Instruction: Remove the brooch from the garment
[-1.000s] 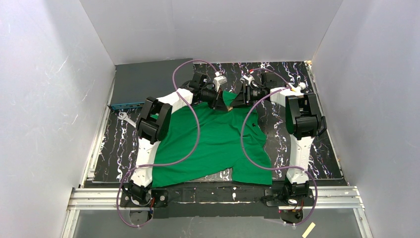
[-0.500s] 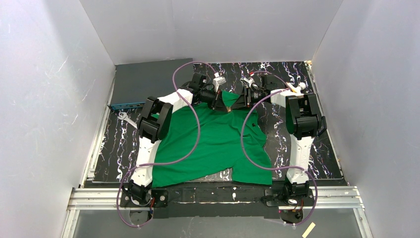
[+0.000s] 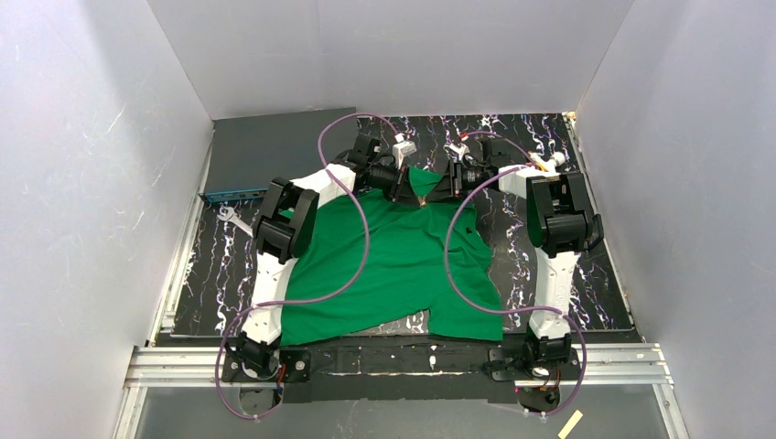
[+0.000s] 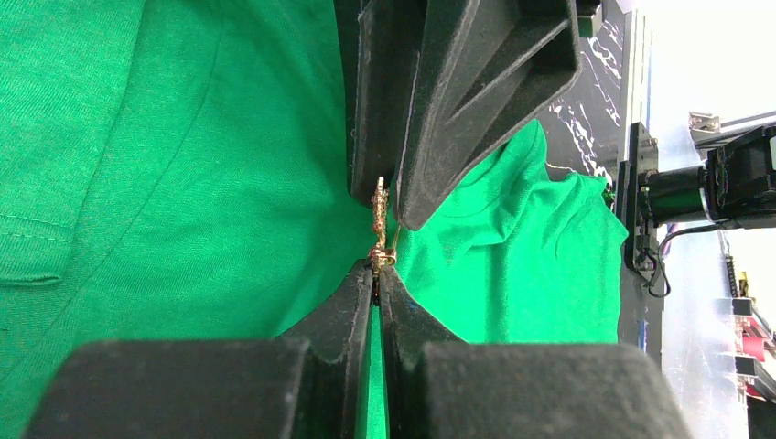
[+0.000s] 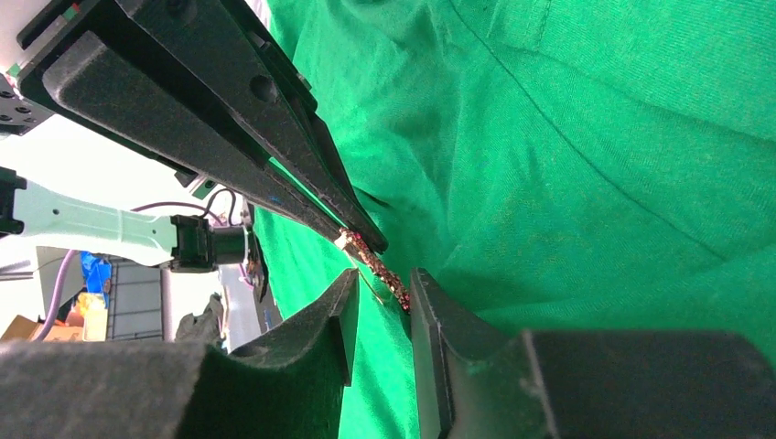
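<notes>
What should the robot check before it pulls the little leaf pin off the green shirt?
1. Left gripper pinching the brooch: ok, shut on its end.
2. Right gripper gripping it too: not ok, its jaws show a gap and the brooch touches only one finger.
3. Brooch unhooked from the shirt: cannot tell, the pin is hidden.
4. Fabric out of the left jaws: cannot tell.
5. Cables clear of the shirt: cannot tell, they cross over it in the top view.
</notes>
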You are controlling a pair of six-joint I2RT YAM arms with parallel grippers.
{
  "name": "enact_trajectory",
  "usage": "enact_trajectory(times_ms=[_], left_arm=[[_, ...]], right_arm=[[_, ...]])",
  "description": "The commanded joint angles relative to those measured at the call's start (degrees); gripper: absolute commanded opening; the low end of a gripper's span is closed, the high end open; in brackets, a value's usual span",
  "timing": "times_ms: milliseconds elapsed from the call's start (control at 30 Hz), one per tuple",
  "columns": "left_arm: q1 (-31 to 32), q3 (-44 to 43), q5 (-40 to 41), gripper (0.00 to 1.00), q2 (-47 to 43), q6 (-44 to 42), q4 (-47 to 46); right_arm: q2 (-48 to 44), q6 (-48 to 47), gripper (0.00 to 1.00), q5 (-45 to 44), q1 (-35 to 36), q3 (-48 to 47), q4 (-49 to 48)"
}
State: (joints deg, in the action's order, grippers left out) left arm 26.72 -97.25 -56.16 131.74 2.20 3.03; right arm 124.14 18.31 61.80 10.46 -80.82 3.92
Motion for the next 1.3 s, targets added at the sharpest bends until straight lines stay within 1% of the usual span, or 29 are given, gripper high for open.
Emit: enact_trajectory(times_ms=[0, 200, 300, 633, 867, 1033, 1200, 1267], left_arm=[[-0.3, -1.2, -0.9, 0.0, -0.8, 0.1, -0.3], [-0.2, -0.9, -0.9, 0.0, -1.0, 0.2, -0.4], [-0.3, -0.8, -1.0, 0.0, -1.2, 0.2, -0.5], [-0.3, -0.5, -1.1, 0.0, -1.4, 0.6, -1.1], [-0.2, -0.6, -1.1, 0.0, -1.3, 1.1, -1.7], [-0.2, -0.5, -1.1, 0.0, -1.2, 1.1, -1.8], [-0.2, 0.0, -1.4, 0.0, -1.2, 1.1, -2.1], [-0.1, 0.1, -1.3, 0.0, -1.3, 1.0, -1.9]], right_arm=[[1.1, -2.7, 0.34, -0.5, 0.9, -1.7, 2.6], [1.4, -5.6, 0.31, -3.6, 1.4, -3.0, 6.5], [1.6, -8.6, 0.3, -5.2, 1.8, -4.1, 9.8], [1.9, -15.4, 0.28, -8.4, 3.1, -6.7, 16.5], [2.3, -17.6, 0.26, -10.9, 3.7, -8.0, 18.7], [2.1, -16.4, 0.25, -11.6, 3.9, -8.2, 18.1], [1.4, -12.4, 0.3, -7.2, 3.9, -6.4, 12.1], [1.5, -11.9, 0.32, -5.9, 3.9, -6.2, 11.3]])
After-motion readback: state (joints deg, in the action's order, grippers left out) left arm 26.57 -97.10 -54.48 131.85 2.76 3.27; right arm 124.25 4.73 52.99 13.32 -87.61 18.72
